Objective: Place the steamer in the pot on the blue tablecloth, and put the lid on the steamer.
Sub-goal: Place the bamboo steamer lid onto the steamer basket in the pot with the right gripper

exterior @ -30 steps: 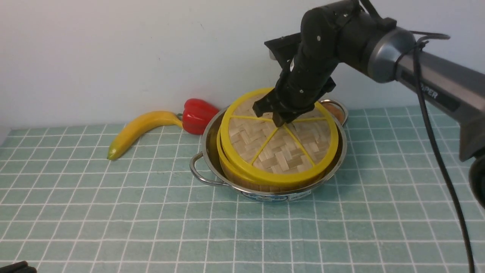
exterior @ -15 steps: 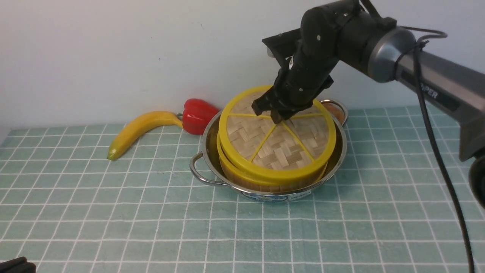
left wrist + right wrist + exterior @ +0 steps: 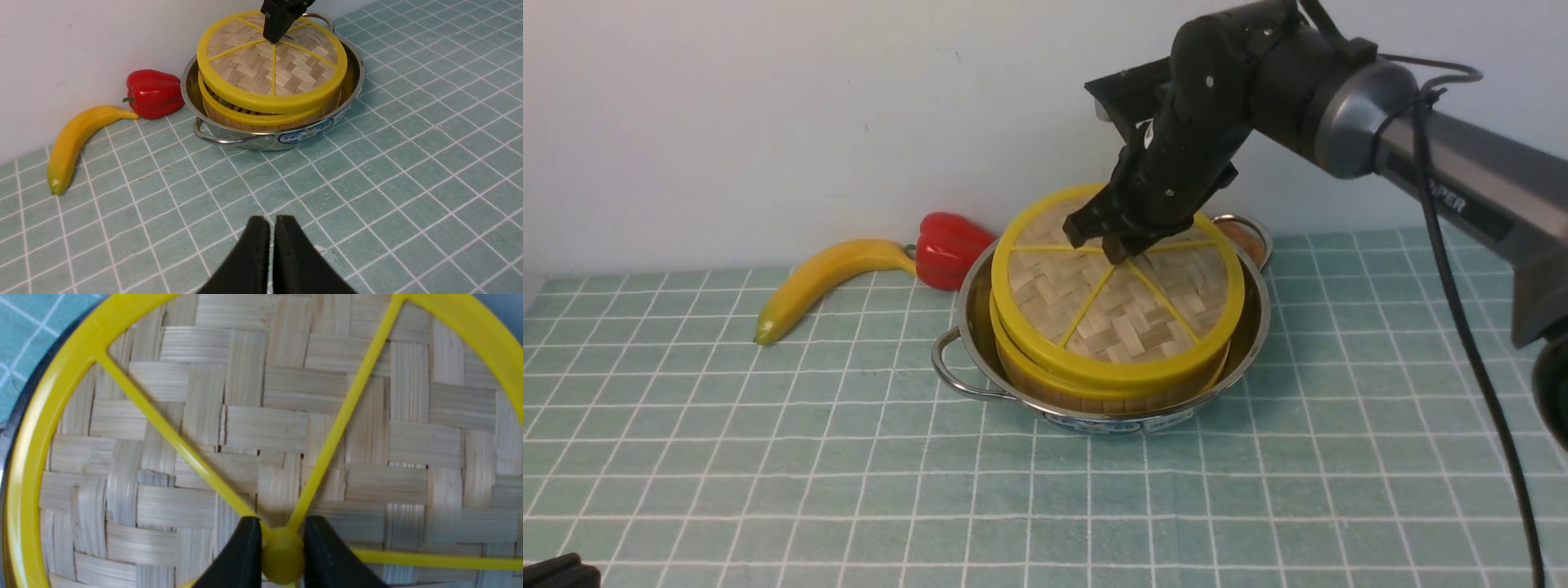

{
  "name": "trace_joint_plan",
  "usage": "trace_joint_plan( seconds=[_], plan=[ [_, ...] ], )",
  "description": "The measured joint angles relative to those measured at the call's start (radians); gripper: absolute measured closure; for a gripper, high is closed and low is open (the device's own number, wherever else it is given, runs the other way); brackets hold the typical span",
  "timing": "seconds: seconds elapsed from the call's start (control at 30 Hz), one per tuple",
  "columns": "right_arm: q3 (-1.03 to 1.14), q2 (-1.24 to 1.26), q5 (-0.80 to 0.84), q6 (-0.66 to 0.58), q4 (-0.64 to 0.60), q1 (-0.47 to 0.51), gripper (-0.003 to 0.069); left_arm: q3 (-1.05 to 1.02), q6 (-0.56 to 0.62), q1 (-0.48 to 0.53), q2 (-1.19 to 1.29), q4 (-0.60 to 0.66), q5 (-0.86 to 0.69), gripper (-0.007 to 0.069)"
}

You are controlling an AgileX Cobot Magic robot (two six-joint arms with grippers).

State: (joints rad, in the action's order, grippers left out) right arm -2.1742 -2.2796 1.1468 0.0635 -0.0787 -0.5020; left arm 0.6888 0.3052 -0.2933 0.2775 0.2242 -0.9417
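While the right gripper [image 3: 1112, 245] pinches the small centre knob [image 3: 282, 557] of the lid [image 3: 1111, 310], the lid lies on the steamer [image 3: 1086, 396], seemingly a touch off-centre, with a sliver of gap on the near side in the left wrist view. I'd nudge it square and settle it level before letting go. The steamer sits inside the pot [image 3: 974, 310] on the blue tablecloth [image 3: 768, 457]; its contents are hidden under the lid. The left gripper [image 3: 271, 245] hangs pressed together, empty, high over the cloth
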Motion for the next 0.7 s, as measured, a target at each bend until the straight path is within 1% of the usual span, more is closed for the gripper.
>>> trace_joint_plan(
  seconds=[0.7],
  plan=[
    [-0.011,-0.03,-0.054,-0.053,-0.049,0.002,0.0513,0.0,0.0,0.0,0.0,0.0,0.0,0.0613]
  ],
)
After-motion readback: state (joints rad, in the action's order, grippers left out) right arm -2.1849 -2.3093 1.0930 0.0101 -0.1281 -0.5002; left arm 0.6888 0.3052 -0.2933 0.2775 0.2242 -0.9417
